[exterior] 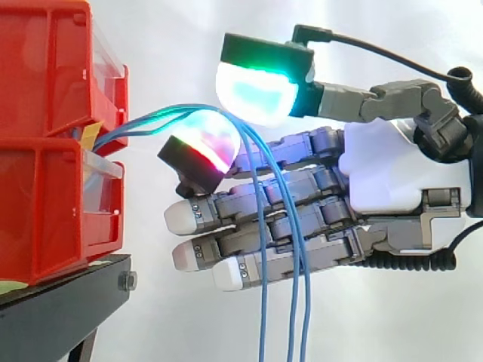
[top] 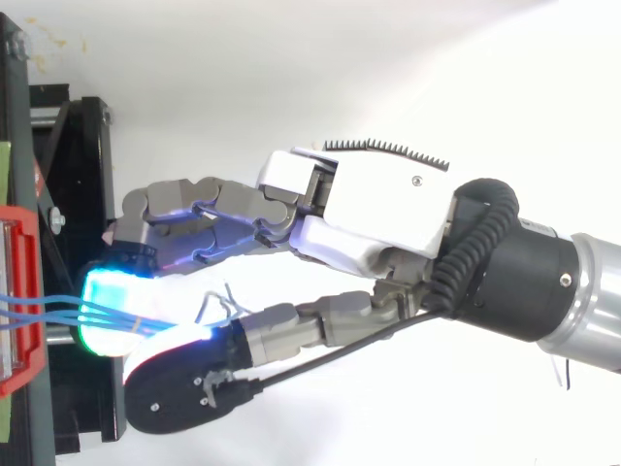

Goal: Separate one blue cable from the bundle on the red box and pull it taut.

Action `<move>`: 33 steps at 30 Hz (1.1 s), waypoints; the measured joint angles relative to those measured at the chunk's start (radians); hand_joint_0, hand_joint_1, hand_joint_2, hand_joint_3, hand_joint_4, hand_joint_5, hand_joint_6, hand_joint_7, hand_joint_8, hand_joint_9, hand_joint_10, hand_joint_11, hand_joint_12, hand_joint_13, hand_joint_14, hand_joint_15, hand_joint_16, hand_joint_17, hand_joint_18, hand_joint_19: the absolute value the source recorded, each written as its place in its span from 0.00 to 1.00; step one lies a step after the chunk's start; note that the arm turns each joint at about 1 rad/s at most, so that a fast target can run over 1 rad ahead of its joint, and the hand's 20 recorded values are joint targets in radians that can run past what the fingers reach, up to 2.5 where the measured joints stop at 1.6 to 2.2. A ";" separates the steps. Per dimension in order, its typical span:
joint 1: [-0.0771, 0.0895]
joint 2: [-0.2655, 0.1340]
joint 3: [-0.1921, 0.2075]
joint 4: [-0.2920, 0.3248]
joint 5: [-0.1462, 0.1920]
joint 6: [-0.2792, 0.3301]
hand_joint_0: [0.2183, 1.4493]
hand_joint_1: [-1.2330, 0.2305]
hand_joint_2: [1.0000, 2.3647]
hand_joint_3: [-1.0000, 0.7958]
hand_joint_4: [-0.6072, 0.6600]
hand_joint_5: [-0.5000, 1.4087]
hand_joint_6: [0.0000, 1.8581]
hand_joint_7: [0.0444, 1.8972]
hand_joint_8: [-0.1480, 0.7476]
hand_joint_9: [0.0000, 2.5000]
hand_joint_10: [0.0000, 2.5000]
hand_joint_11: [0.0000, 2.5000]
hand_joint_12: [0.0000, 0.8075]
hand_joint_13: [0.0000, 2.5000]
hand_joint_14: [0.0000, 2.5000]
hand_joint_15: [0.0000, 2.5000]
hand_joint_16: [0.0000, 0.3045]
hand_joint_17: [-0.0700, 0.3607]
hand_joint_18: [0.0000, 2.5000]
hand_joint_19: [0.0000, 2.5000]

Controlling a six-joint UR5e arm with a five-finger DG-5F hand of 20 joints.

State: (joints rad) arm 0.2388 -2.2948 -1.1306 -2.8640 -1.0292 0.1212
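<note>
- Presently noted in the side view: hand (exterior: pixel 392 173) reaching in from the right edge, palm upright, pointing left toward the stacked bins.
- Closed in a pinch on the blue cables (exterior: pixel 263 317): thumb pad (exterior: pixel 256 87), glowing green and cyan, on top; one raised finger pad (exterior: pixel 202 151), glowing red and magenta, just below and left of it; bundle passing between the two.
- Other fingers (exterior: pixel 249 253) held straight and stacked beneath the pinch, white tips turned toward the lower red bin (exterior: pixel 53 211), near it but apart.
- Cables traced from the gap between the upper red bin (exterior: pixel 45 68) and the lower red bin, rising rightward in a shallow arc to the pinch; gently bowed over this stretch, not drawn straight.
- Past the pinch, seen dropping across the front of the straight fingers, lying against them, then hanging free below the hand as three separate strands down to the bottom edge.
- At the pads, strands bunched close together; cannot tell whether all of them or only some are caught.
- From above: hand (top: pixel 378 209) entering from the right; cables (top: pixel 44 309) running side by side from the upper red bin (top: pixel 29 252) at the left edge to the cyan-lit pad, ending there beside the thumb.
- Bins resting on the black stand (exterior: pixel 53 309), white curtain (exterior: pixel 189 38) behind.
</note>
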 measured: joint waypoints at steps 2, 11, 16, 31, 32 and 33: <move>0.000 0.000 0.000 0.000 0.000 0.000 0.29 0.43 0.00 0.31 0.65 0.20 0.27 0.64 0.50 0.25 0.00 0.12 0.44 0.15 0.00 0.05 0.16 0.42 0.15 0.14; 0.000 0.000 0.000 -0.001 0.000 0.000 0.33 0.49 0.00 0.29 0.64 0.21 0.27 0.66 0.50 0.27 0.00 0.12 0.43 0.16 0.00 0.06 0.16 0.42 0.16 0.14; -0.001 0.000 0.000 -0.001 0.000 0.000 0.35 0.48 0.00 0.32 0.64 0.21 0.27 0.65 0.50 0.27 0.00 0.12 0.43 0.17 0.00 0.06 0.16 0.42 0.16 0.15; 0.000 0.000 0.000 0.000 0.000 0.000 0.43 0.27 0.01 0.47 0.62 0.20 0.27 0.65 0.47 0.24 0.00 0.12 0.42 0.14 0.00 0.05 0.16 0.41 0.15 0.14; 0.000 0.000 0.000 0.000 0.000 0.000 0.43 0.27 0.01 0.46 0.61 0.20 0.27 0.64 0.47 0.24 0.00 0.12 0.42 0.14 0.00 0.05 0.16 0.41 0.14 0.13; 0.000 0.000 0.000 0.000 0.000 0.000 0.44 0.26 0.01 0.46 0.61 0.20 0.27 0.64 0.46 0.23 0.00 0.12 0.42 0.14 0.00 0.05 0.16 0.41 0.14 0.13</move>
State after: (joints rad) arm 0.2389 -2.2951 -1.1305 -2.8642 -1.0293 0.1212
